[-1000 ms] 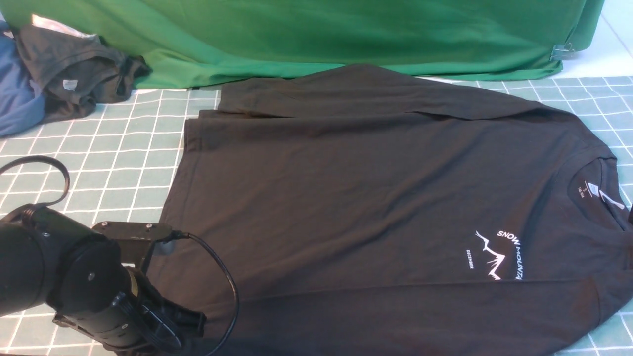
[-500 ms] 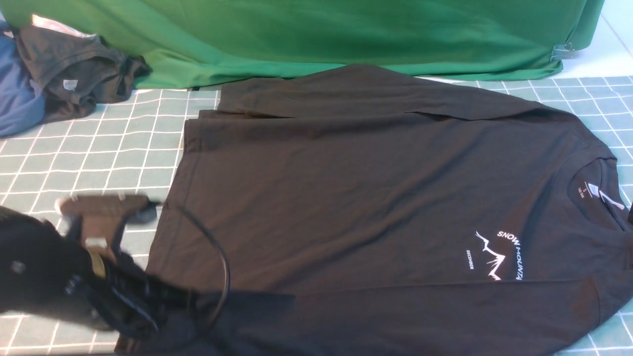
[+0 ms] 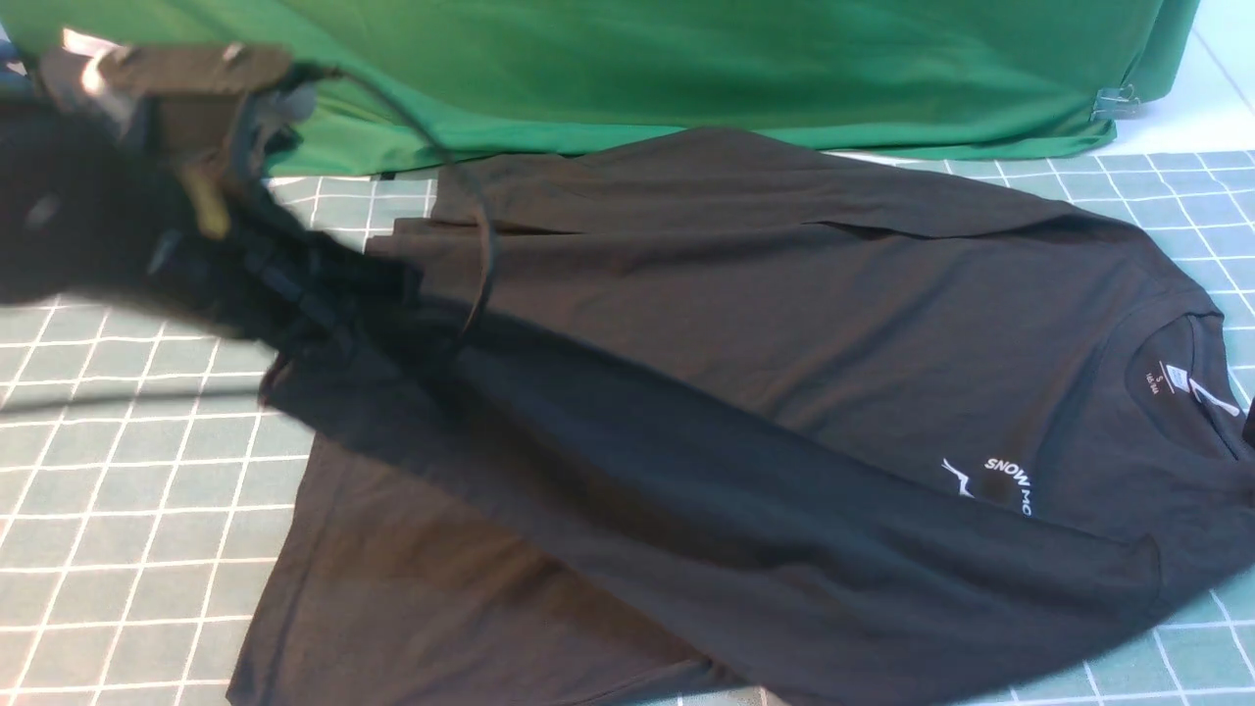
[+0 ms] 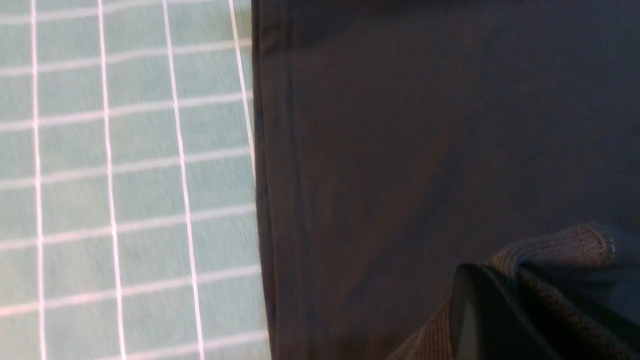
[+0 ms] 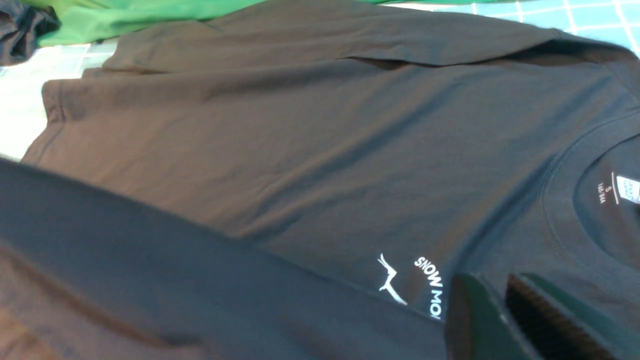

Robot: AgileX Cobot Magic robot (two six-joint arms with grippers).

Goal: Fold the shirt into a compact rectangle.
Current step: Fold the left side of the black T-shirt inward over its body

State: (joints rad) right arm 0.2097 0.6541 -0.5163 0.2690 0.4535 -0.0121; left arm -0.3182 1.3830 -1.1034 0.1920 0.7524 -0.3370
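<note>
Currently the shirt (image 3: pixel 784 324) lies front up on the gridded mat (image 3: pixel 127 490). Its collar is on the right arm's side, its hem on the left arm's side, and its far edge reaches the green cloth (image 3: pixel 686 69) at the back.

Left gripper (image 3: pixel 392 309): raised above the hem end of the shirt and blurred in the front view. The jaws are clamped tight on the ribbed cuff (image 4: pixel 550 245), which the left wrist view shows bunched against one finger. From that grip I see the near sleeve (image 3: pixel 735 500) run as a diagonal band across the body. It covers the lower part of the white print (image 3: pixel 1010 480).

Right gripper (image 5: pixel 505 320): raised beyond the collar end of the shirt, with the neck label (image 5: pixel 627 189) near. Only the finger ends show. I cannot tell whether the jaws are parted or closed, or whether they pinch fabric.
</note>
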